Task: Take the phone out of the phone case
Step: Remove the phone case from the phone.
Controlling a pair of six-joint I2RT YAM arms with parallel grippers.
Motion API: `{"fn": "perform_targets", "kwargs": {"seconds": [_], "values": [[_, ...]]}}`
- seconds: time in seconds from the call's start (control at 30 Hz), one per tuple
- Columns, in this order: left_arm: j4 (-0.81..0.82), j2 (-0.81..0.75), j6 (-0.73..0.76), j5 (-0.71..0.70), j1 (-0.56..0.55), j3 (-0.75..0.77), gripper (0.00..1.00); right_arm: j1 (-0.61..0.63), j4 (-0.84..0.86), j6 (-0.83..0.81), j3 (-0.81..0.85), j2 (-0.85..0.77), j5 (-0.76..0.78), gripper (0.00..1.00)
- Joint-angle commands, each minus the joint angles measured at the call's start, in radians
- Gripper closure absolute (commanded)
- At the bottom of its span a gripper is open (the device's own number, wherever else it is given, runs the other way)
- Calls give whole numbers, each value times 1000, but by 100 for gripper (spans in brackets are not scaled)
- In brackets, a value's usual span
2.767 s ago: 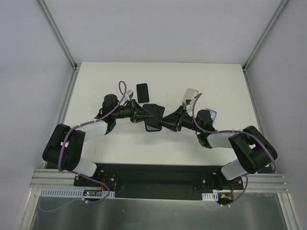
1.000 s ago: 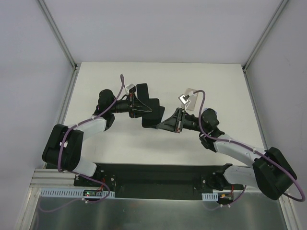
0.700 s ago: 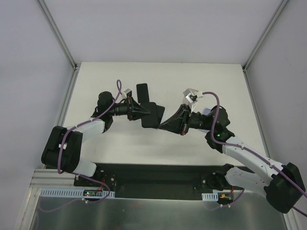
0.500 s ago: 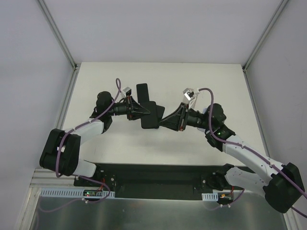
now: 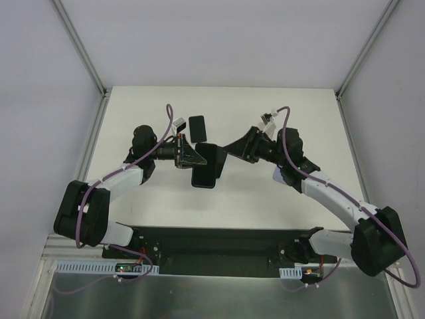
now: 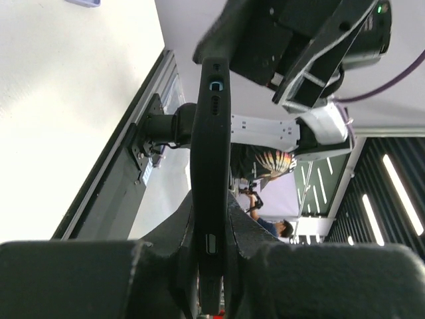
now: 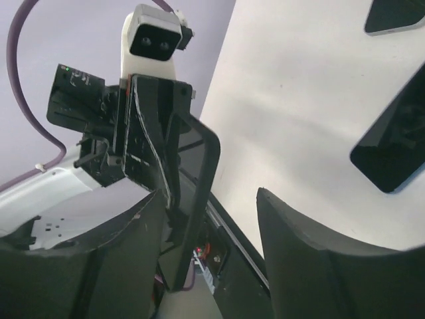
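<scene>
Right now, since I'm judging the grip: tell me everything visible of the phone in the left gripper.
The held phone is a black slab with a matte, rubbery-looking rim showing a port opening and small holes; one face looks glossy. It hangs roughly flat above the table, one long side clamped near its middle by the left gripper; the open right gripper is near the other side.

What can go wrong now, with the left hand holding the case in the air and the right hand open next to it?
1. The left hand pinches the phone case by one long side only, above the table; a push may twist it loose and drop it.
2. The open right hand sits close; closing may catch case and phone together.
</scene>
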Motion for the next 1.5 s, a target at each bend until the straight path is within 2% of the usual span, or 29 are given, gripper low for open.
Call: {"fn": "perform_targets", "kwargs": {"seconds": [0.0, 0.1, 0.23, 0.33, 0.43, 0.47, 0.57, 0.7, 0.97, 1.33, 1.47], "values": [[72, -63, 74, 72, -10, 36, 100, 0, 168, 119, 96, 98, -117, 38], [70, -81, 82, 74, -12, 39, 100, 0, 327, 204, 103, 173, -168, 37], [67, -91, 84, 75, -10, 44, 100, 0, 385, 244, 113, 239, -214, 38], [69, -94, 88, 77, -10, 47, 100, 1, 470, 295, 106, 273, -246, 43], [69, -92, 88, 80, -10, 48, 100, 1, 605, 371, 93, 313, -265, 59], [67, -94, 87, 78, -10, 48, 100, 1, 651, 398, 87, 325, -271, 70], [67, -88, 79, 72, -10, 48, 100, 1, 815, 508, 77, 380, -283, 87], [69, -81, 77, 68, -10, 48, 100, 0, 1039, 629, 63, 446, -280, 99], [89, -91, 106, 80, -10, 47, 100, 36, 1210, 726, 84, 494, -283, 99], [205, -89, 125, 83, -12, 88, 100, 113, 1211, 910, 83, 468, -95, 99], [335, -69, 33, 78, -10, 80, 100, 121, 1211, 950, 64, 440, -29, 99]]}}
